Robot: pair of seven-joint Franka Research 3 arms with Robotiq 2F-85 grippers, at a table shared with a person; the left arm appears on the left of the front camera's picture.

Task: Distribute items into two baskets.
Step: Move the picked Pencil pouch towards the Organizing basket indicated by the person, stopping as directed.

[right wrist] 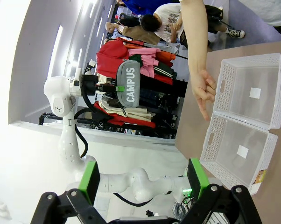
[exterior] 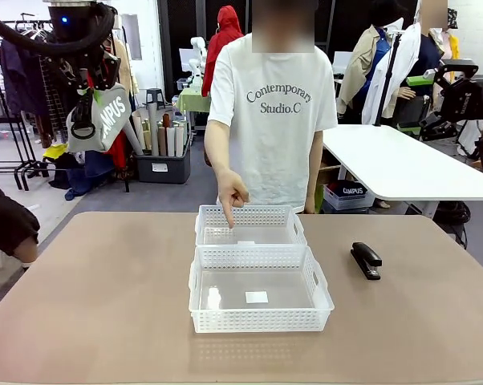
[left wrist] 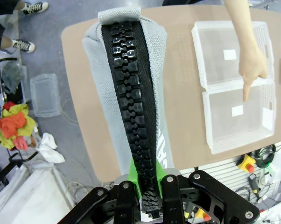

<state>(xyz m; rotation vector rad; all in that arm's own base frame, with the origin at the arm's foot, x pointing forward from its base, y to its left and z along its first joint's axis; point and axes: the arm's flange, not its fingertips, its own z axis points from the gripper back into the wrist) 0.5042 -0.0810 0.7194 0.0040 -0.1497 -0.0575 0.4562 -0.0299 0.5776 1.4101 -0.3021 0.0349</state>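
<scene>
Front view: at ten o'clock, high off the bench (exterior: 105, 281), the left jaws pinch the grey CAMPUS pouch (exterior: 113, 112) by its zipper edge, a soft, light thing that likely sags, best gripped along that stiffer seam; right jaws stand spread, empty.

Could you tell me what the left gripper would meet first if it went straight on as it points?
Most likely the bare tabletop, to the side of the baskets; the pouch gripped in the left gripper would touch it first. Depth is hard to judge.
</scene>
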